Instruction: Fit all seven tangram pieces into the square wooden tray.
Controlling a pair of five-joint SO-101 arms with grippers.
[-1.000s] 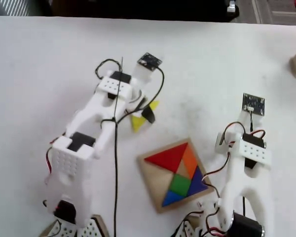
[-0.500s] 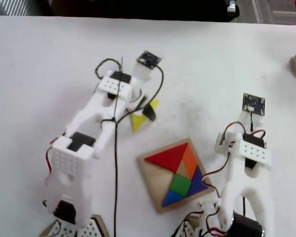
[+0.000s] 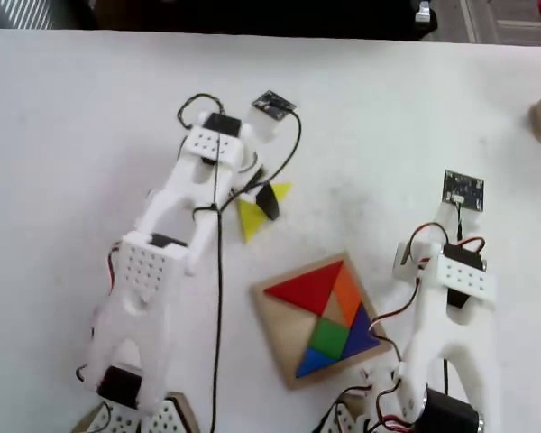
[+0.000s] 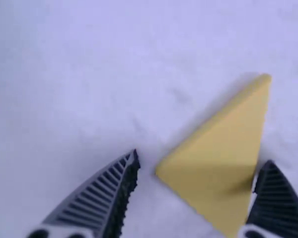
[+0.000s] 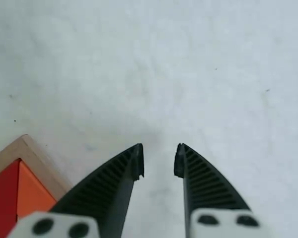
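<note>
White worktop (image 3: 72, 108) carries the tray (image 3: 269, 317), mostly filled with coloured pieces (image 3: 311, 289), with a bare patch left. One yellow triangle (image 4: 223, 163) lies outside it, inside the wide-spread left end effector (image 4: 201, 159), not yet gripped. The right end effector (image 5: 159, 158), narrowly parted and empty, hovers beside the tray's corner.

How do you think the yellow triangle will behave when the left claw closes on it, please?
The yellow triangle looks like a rigid, flat block, so it likely won't bend. Lying flat on the smooth table, it can't roll but may slide or spin if one finger touches first. The left claw straddles slanted edges, so it might squirt out.
</note>
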